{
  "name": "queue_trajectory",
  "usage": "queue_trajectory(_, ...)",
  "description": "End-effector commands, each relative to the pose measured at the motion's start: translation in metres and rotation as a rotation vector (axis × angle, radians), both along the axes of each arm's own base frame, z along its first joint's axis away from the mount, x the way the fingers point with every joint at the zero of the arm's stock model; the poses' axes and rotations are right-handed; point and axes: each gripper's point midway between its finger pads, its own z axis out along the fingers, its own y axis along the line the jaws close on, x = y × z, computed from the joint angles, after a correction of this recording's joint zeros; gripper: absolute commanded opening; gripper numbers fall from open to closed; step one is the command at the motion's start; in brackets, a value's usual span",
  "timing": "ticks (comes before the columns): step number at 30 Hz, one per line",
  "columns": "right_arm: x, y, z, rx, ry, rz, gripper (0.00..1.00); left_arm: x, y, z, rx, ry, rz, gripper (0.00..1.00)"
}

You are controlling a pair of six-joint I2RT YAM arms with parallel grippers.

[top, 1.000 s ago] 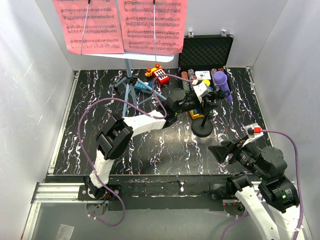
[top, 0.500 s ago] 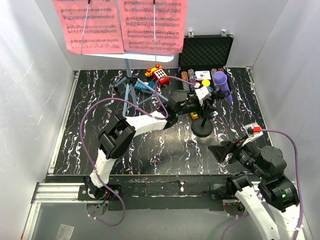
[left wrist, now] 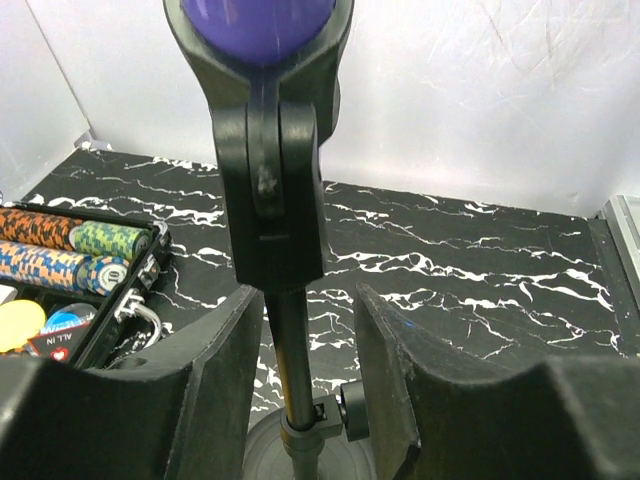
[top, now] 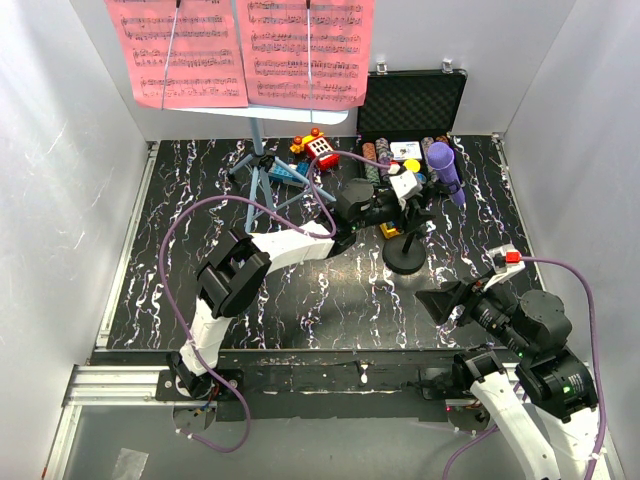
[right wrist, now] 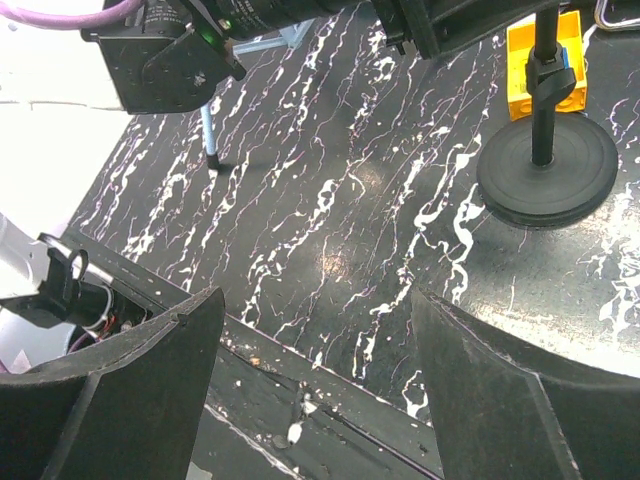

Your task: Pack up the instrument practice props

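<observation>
Left wrist view: left gripper (left wrist: 307,300) half-open astride mic stand (left wrist: 290,380), unclamped; right gripper (right wrist: 318,300) gapes wide. The stand looks stiff, slim and top-heavy under mic (left wrist: 258,25), so probably grip below clip (left wrist: 270,190).

Round red-and-black token (left wrist: 58,340) in black poker-chip case (left wrist: 128,312): "ALL IN"
Green-edged poker chip (left wrist: 110,271): apparently "10"
Pink sheet-music pages (top: 305,50): only staves, no legible words

Bright, even overhead light. On the glossy black white-veined desk (right wrist: 300,150) a soft glare patch lies left of the thin black mic stand's round base (right wrist: 547,172); farther left the white wall (right wrist: 40,130) blows out.
</observation>
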Motion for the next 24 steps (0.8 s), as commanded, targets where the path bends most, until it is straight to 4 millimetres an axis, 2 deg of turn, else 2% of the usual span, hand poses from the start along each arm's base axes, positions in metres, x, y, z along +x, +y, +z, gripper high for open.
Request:
queue_trajectory(1, 0.006, 0.002, 0.006, 0.004, -0.032, 0.001, 0.83, -0.003, -0.003, 0.047, -0.078, -0.06, -0.016, 0.39)
queue_trajectory(10, 0.006, 0.002, 0.006, 0.003, -0.029, 0.001, 0.83, -0.003, -0.002, 0.039, -0.057, -0.048, -0.016, 0.1)
queue_trajectory(12, 0.006, 0.002, 0.005, 0.003, -0.025, -0.001, 0.83, -0.003, -0.001, 0.038, -0.051, -0.048, -0.014, 0.0)
queue_trajectory(18, 0.005, 0.001, 0.008, -0.003, -0.035, 0.0, 0.83, -0.001, 0.013, 0.054, -0.031, -0.054, 0.058, 0.0)
queue_trajectory(20, 0.004, 0.002, 0.009, -0.006, -0.03, 0.014, 0.83, -0.006, 0.027, 0.072, -0.018, -0.083, 0.104, 0.0)
queue_trajectory(21, 0.002, 0.004, 0.009, -0.01, -0.03, 0.026, 0.83, -0.01, 0.033, 0.072, 0.005, -0.09, 0.125, 0.0)
queue_trajectory(24, 0.003, 0.004, 0.012, -0.022, -0.035, 0.034, 0.83, -0.022, 0.056, 0.09, 0.03, -0.118, 0.179, 0.0)
